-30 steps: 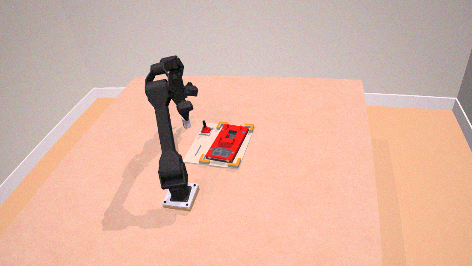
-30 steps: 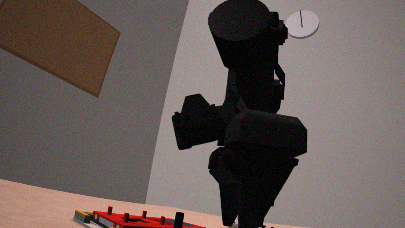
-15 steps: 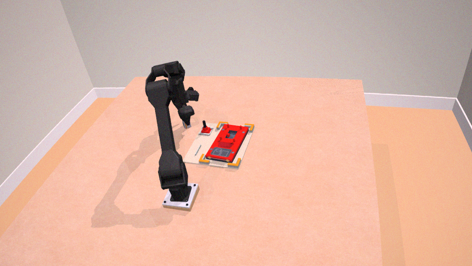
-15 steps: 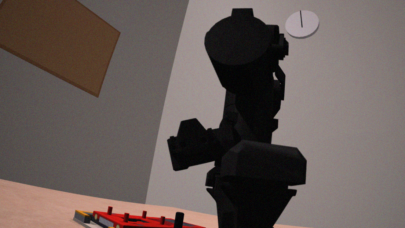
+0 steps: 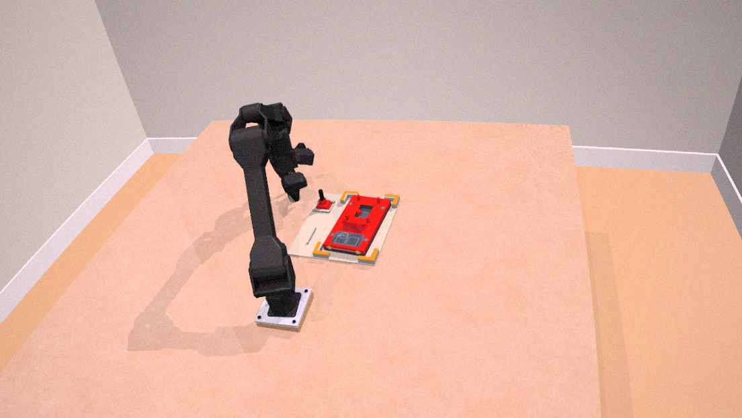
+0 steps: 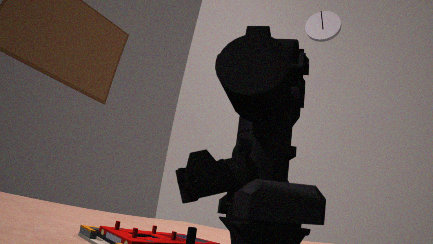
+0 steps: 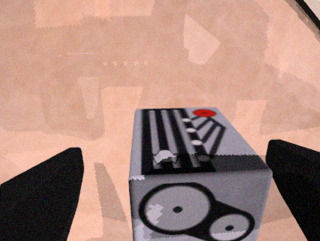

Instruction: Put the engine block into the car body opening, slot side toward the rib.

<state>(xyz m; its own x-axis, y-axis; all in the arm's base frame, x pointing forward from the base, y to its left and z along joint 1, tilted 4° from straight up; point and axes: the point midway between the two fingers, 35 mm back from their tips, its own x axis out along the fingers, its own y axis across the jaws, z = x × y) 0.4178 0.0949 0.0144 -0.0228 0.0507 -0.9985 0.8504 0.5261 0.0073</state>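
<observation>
The step in hand seems to be taking the engine block (image 7: pixel 200 194), which sits between the fingers of the gripper (image 5: pixel 294 197) (image 6: pixel 268 233) (image 7: pixel 178 155). Those fingers stand apart, at 9 and 3 o'clock in the wrist view, with the wider gap at 9. To grasp well, centre the block, then close evenly on its 2 sides so it neither twists nor tips; keep it level while lifting, and check the slot side before lowering

The wrist view gives the block's belt-and-pulley face, which the top view all but hides behind the fingers. Only the top view sets the whole car body (image 5: pixel 377 220) (image 6: pixel 127 236) at 4 o'clock from the gripper, its opening (image 5: pixel 366 211) still unfilled. The exterior view cuts off the fingertips
</observation>
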